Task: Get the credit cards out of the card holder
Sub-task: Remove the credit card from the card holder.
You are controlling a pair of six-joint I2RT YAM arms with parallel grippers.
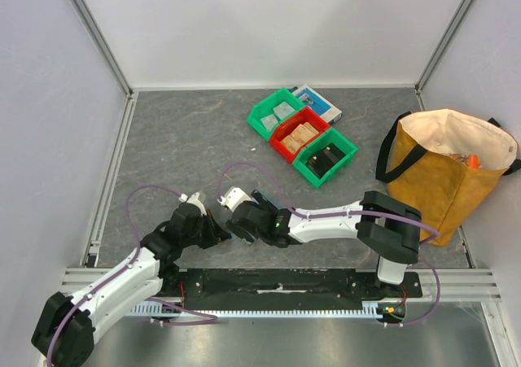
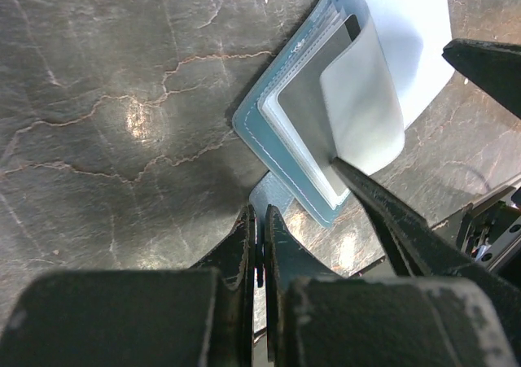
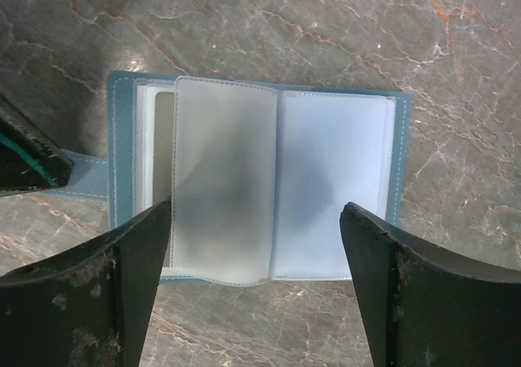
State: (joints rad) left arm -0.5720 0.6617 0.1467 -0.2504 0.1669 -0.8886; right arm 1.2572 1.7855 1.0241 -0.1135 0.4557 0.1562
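Card holder (image 3: 122,155), stitched slate-blue (frosted plastic sleeves (image 3: 326,188))

Bolted to the black mounting plate (image 1: 293,281), the left arm (image 1: 106,294) and right arm (image 1: 342,220) wear white shells broken by chunky black joint housings, each trailed by a looping purple cable (image 1: 151,189). Just beside the plate's right end sits an orange connector (image 1: 395,310). The left gripper (image 2: 257,214) and right gripper (image 3: 256,212) have matte black wedge fingers, scuffed pale grey.
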